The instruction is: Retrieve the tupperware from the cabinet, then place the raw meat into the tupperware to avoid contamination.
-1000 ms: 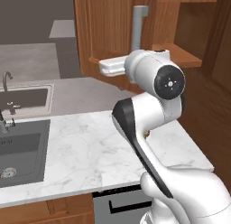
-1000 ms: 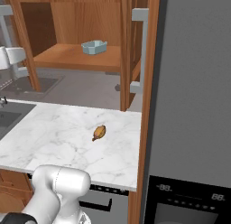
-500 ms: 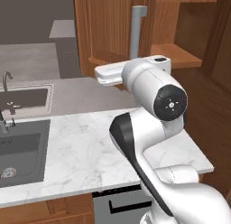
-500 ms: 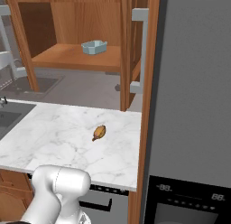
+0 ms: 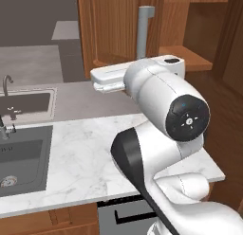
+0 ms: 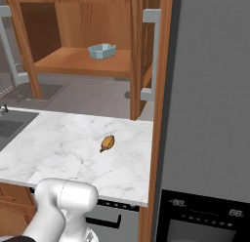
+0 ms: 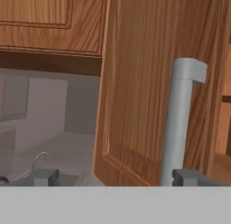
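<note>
**Cabinet open, arm off to the left, container not yet reached**

A marble counter [image 6: 73, 148] runs along the near side of the kitchen, with a sink [image 5: 19, 153] at its left end and a dark oven tower at the right. Above it hangs the cabinet [image 6: 83, 21], its doors swung open so the wooden shelf is exposed. The tupperware [image 6: 101, 50] sits on that shelf, toward the middle, well clear of the door edges. The raw meat [image 6: 107, 143] lies on the counter below, right of centre and about halfway back.

The gripper [image 7: 113, 177] points at the open left door, its jaws spread as wide as they go and holding nothing. The right fingertip sits just beside the foot of the grey bar handle [image 7: 178, 128]; the left one has the sink's faucet behind it.

The main risk, as I judge it, is the door itself. The hand is left of the opening, so a direct swing toward the shelf could clip the handle or door panel and push the door back across the gap. The container is shallow and light-looking, so a low or off-centre approach might shove it deeper instead of catching its rim.
</note>
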Controlling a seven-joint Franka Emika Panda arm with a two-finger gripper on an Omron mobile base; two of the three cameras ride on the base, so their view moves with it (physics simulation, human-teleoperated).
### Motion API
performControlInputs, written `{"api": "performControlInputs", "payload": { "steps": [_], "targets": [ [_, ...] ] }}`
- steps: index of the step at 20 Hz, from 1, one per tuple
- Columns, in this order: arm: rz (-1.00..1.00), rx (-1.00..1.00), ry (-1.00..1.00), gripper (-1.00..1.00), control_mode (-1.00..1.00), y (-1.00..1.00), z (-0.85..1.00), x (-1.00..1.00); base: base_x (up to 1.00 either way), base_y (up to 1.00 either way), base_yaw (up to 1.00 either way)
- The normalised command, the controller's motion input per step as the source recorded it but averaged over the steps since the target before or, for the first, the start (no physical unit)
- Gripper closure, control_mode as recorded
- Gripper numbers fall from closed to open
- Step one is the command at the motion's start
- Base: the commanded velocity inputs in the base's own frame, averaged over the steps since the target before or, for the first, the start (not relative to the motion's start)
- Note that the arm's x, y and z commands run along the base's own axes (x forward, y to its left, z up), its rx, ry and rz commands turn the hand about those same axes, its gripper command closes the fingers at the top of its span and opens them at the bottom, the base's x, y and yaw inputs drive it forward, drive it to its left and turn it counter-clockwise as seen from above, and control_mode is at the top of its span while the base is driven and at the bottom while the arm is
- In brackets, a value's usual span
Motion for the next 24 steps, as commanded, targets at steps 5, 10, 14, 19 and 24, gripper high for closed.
{"api": "performControlInputs", "payload": {
  "steps": [5, 10, 14, 19, 24],
  "targets": [
    [0.0, 0.06, 0.04, -1.0, -1.0, -0.38, 0.14, -0.77, 0.0, 0.0, 0.0],
    [0.0, 0.12, 0.0, -1.0, -1.0, -0.68, 0.02, -0.84, 0.0, 0.0, 0.0],
    [-0.03, 0.18, 0.0, -1.0, -1.0, -0.83, 0.0, -0.86, 0.0, 0.0, 0.0],
    [-0.01, 0.18, -0.01, -1.0, -1.0, -0.92, 0.0, -0.68, 0.0, 0.0, 0.0],
    [0.03, 0.16, 0.01, -1.0, -1.0, -0.76, -0.15, -0.18, 0.0, 0.0, 0.0]
  ]
}}
